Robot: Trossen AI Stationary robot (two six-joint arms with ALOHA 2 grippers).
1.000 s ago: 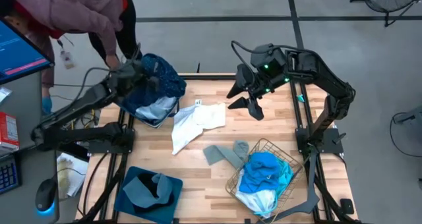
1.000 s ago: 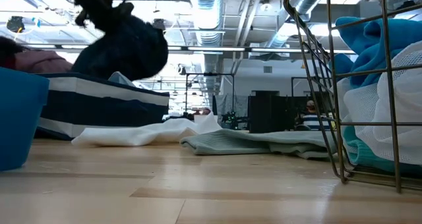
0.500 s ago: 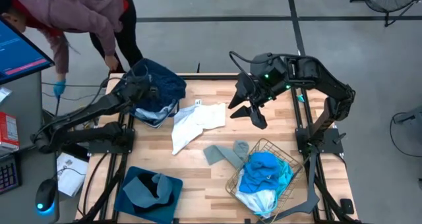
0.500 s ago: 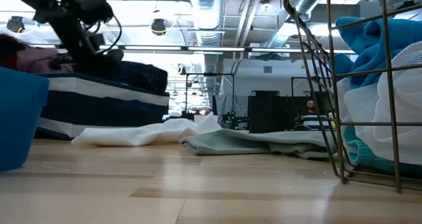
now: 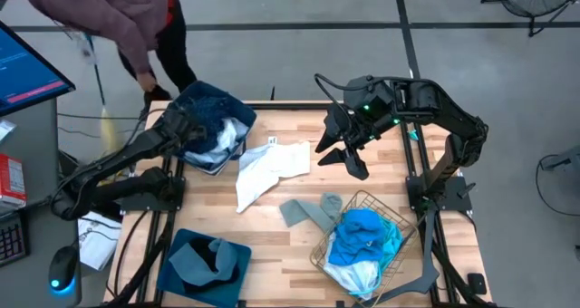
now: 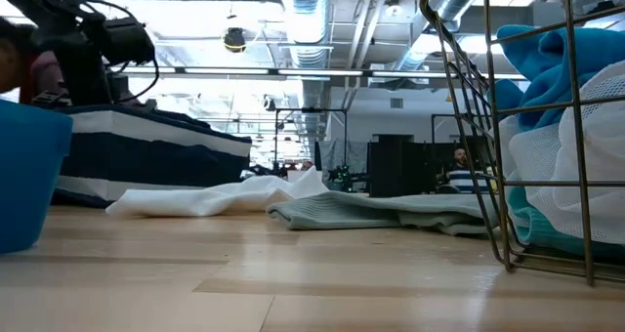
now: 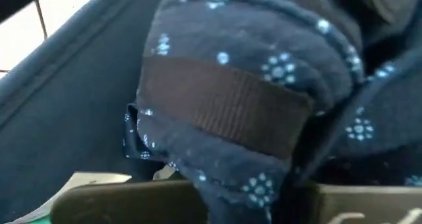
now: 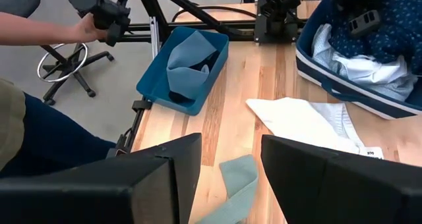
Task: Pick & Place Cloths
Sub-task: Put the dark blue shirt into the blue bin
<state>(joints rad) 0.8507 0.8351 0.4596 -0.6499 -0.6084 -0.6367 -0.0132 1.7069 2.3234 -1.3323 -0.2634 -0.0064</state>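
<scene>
Pressing down into the far-left bin (image 5: 214, 145), the left claw (image 5: 184, 125) is seen buried in the navy dotted cloth (image 5: 217, 107); a second ago that cloth hung in the air from it, so the drop into the bin has just been made. In the left wrist view the dotted fabric (image 7: 250, 85) fills everything just ahead of the fingers, and whether it is still pinched or already let go cannot be told. Under the navy cloth a pale cloth (image 5: 220, 143) is bunched in the same bin.

Held above the desk (image 5: 272, 235) at its far right, the right claw (image 5: 337, 154) is partly open with nothing between its fingers (image 8: 165, 178). Just below and ahead of it a white cloth (image 5: 267, 168) is spread flat, with a grey cloth (image 5: 308, 210) beside that, nearer the wire basket (image 5: 361, 245), where cyan and white cloths are heaped.

One garment is judged as good as placed; the white cloth is the likely next pick for the waiting right claw.

Farther off, beyond the left claw, a person (image 5: 109, 18) is bent over beside the desk.
</scene>
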